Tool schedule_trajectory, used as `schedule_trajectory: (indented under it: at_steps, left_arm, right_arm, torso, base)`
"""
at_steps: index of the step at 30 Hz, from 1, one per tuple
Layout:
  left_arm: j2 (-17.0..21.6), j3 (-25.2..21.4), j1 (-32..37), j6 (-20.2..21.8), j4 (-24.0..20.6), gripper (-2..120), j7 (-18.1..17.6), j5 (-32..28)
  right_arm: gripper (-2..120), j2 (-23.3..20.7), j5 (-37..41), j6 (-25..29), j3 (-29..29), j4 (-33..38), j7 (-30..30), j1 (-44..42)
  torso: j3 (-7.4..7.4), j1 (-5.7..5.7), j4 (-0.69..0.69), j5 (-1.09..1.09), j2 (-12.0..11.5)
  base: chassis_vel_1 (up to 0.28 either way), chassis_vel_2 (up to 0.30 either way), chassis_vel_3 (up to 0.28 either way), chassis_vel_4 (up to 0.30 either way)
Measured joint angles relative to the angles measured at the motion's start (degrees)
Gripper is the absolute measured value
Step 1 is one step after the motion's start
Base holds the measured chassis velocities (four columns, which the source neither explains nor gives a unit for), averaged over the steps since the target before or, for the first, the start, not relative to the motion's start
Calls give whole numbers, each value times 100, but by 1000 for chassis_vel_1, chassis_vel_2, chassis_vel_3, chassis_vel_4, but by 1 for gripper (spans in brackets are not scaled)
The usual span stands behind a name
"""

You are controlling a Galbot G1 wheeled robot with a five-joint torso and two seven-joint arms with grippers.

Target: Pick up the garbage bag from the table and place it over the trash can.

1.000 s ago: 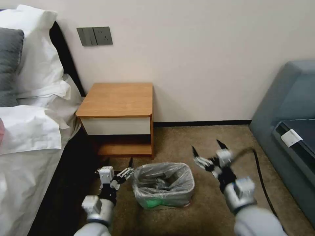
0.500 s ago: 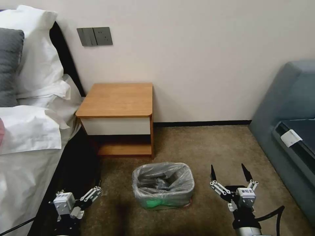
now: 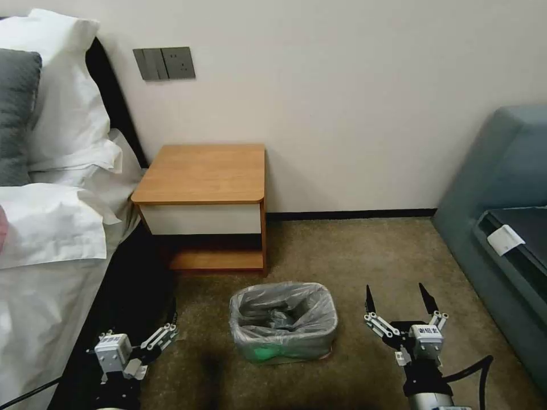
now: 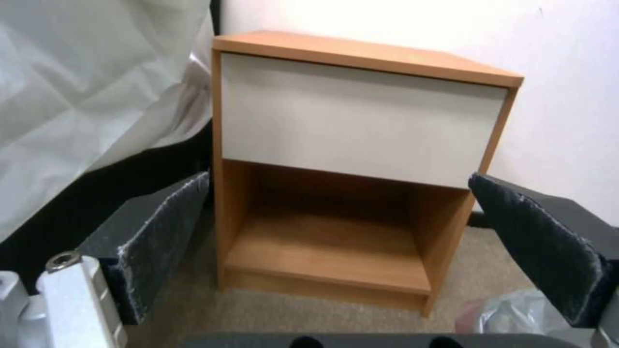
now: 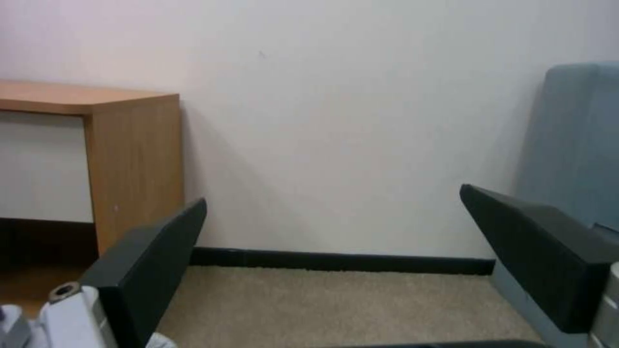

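The right gripper [image 5: 332,263] hangs low over beige carpet [image 5: 335,304], jaws spread wide and holding nothing, facing a pale wall [image 5: 335,121]. The table [image 5: 132,169] stands to one side, a grey sofa [image 5: 574,145] opposite.

Garbage bag [image 3: 283,312]: translucent grey, crinkled. Trash can [image 3: 268,354]: cream, green patch showing through the plastic. Nightstand [image 3: 203,172]: orange-brown top, white drawer front. Carpet [image 3: 364,256]: olive-brown. Sofa [image 3: 501,171]: grey-blue. Pillows [image 3: 62,85]: white.
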Motion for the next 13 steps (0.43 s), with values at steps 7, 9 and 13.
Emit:
schedule_trajectory:
  at_steps: [7,9,13]
  left_arm:
    - [1,4,-5,5,4,100,-5,0]
    - [1,4,-6,6,5,100,-6,0]
    - [1,6,-7,8,7,100,-8,1]
  right_arm:
    - [100,-4,6,-9,-3,1,0,6]
    - [100,-5,6,-11,-4,1,0,7]
    - [100,-7,9,-14,-6,1,-1,9]
  torso:
    - [0,0,0,0,0]
    - [0,0,0,0,0]
    - [0,0,0,0,0]
  base:
    - [0,0,0,0]
    - [0,0,0,0]
    - [0,0,0,0]
